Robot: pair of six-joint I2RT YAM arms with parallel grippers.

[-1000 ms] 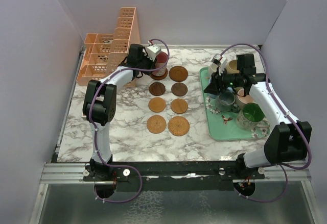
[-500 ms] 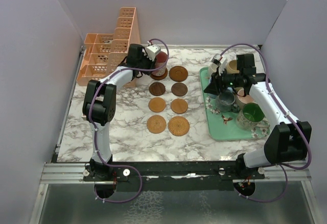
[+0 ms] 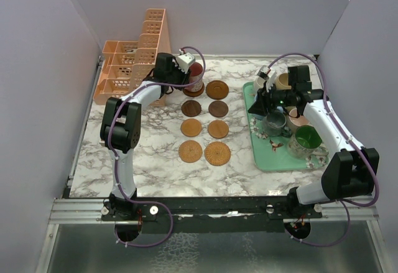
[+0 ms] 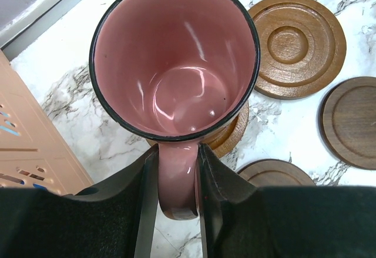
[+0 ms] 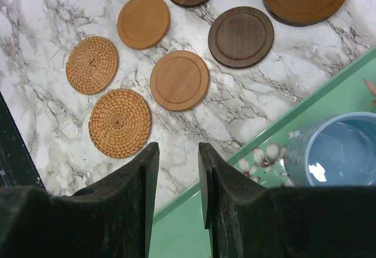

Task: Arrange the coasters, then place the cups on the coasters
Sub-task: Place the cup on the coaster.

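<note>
Pink cup [image 4: 170, 64] stands upright on the far-row, left-column coaster [image 4: 234, 133] of the grid on the marble surface [image 4: 82, 123]. Its handle [image 4: 176, 181] is slotted between the left fingers [image 4: 147, 205], which sit close against it on both sides, but I cannot tell if they pinch it or just flank it. Right fingers [image 5: 144, 193] are parted with nothing between them, hovering over the green tray [image 5: 235, 217] edge where it meets the marble; blue cup [image 5: 338, 149] stands in the tray off to their right, not touching, and the other seven coasters [image 3: 217, 109] lie flat, apart from each other.
</note>
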